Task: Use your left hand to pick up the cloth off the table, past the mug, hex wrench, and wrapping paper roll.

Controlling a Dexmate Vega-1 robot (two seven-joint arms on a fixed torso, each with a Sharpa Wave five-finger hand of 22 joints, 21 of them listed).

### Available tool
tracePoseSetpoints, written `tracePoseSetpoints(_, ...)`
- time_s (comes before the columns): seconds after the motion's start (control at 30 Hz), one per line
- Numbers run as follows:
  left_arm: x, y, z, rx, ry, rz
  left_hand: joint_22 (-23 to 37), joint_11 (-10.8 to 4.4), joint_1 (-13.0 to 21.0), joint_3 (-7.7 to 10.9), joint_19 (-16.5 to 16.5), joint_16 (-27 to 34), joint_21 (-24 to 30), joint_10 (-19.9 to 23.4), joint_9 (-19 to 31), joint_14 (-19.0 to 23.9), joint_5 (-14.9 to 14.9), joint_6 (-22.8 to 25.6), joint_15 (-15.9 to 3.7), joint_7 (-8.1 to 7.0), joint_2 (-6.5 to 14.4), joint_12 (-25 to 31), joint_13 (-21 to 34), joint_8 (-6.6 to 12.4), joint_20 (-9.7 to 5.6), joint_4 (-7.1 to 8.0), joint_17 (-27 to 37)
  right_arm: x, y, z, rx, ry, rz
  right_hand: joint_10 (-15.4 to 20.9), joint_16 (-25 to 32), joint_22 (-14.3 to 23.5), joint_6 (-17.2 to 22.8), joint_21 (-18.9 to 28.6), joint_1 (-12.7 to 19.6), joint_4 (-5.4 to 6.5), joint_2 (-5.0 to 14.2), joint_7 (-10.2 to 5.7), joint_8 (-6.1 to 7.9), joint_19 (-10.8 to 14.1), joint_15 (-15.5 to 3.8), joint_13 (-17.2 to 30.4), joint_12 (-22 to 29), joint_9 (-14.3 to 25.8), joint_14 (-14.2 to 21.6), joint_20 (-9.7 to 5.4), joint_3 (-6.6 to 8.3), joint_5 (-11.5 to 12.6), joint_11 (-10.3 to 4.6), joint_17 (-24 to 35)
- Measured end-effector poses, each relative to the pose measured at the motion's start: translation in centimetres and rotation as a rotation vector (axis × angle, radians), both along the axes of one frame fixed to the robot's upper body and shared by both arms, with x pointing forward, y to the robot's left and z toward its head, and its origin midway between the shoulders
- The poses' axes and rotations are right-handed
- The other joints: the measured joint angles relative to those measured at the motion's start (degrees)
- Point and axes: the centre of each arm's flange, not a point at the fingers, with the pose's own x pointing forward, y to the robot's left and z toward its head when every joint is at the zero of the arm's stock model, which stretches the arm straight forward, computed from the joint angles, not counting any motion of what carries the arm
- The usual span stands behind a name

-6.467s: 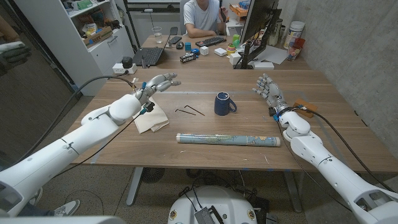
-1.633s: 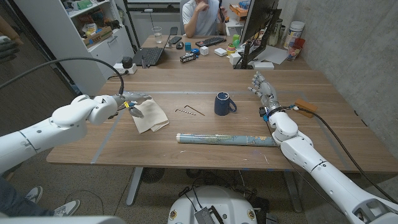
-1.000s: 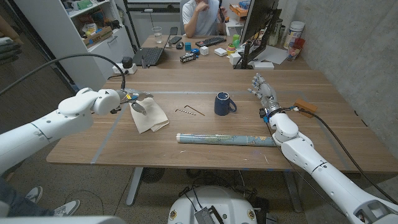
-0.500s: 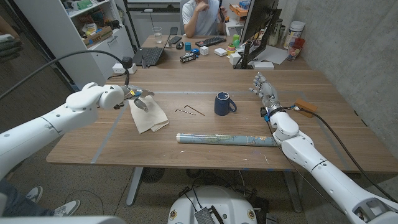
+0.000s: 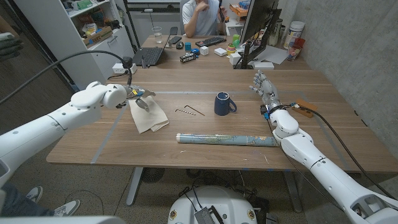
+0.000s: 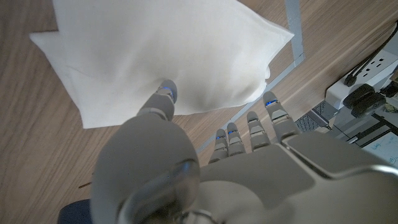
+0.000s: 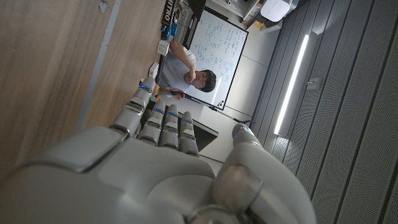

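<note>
Left hand hovers over the cloth; fingers spread.

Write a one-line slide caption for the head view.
Left hand over the cloth, with mug and paper roll nearby.

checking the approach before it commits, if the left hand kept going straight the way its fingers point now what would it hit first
Probably the cloth: the left hand hovers at its far edge, thumb over the fabric. How high it hovers is unclear.
</note>
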Motion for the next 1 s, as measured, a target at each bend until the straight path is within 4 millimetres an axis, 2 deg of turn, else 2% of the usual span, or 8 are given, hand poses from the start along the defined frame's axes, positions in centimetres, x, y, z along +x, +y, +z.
tracePoseSetpoints(0.53,1.1,0.2,-1.3,0.015,0.029,0.028,0.0,0.0,0.3,-0.23,0.2,0.0,0.0,0.0,0.0,0.3,0.0,0.6,-0.27,-0.6,0.3,0.3,0.0,0.0,-0.21,-0.11,0.0,0.2,0.3,0.1,-0.001,0.004,0.003,0.0,0.0,0.0,0.0,0.0,0.0,-0.24,0.0,0.0,0.0,0.3,0.0,0.0,0.0,0.0,0.0,0.31,0.24,0.0,0.0,0.0)
tracePoseSetpoints(1.0,2.3,0.0,-2.7,-0.022,0.076,0.017,0.0,0.31,0.3,-0.37,0.2,0.0,-0.4,0.3,0.0,0.6,0.6,0.9,0.09,-0.28,0.3,0.3,0.0,0.0,-0.21,-0.24,0.0,0.4,0.3,-0.1,-0.007,0.01,0.006,0.0,0.0,0.0,0.3,0.0,0.0,-0.24,0.0,-0.3,0.0,0.3,0.0,0.0,0.0,0.0,0.0,0.31,0.24,0.0,0.0,0.0)
